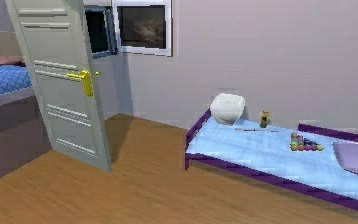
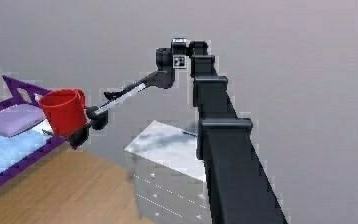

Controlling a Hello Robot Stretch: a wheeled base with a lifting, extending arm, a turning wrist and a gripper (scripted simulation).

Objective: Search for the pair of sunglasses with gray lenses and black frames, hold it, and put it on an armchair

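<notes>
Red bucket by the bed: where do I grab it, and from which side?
Probably the rim of the bucket, from above: it is upright with its mouth open upward, and its wall tapers downward, so a side hold could slip. Set one of the fingers inside the rim, one outside.

red bucket, purple bed; lt-blue sheet

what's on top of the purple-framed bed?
On the bed: a white rounded lump at its far end, a small bottle-like thing beside it, a cluster of coloured balls, a lilac pillow at the forward view's right edge. Whatever lies behind the lump is covered.
</notes>
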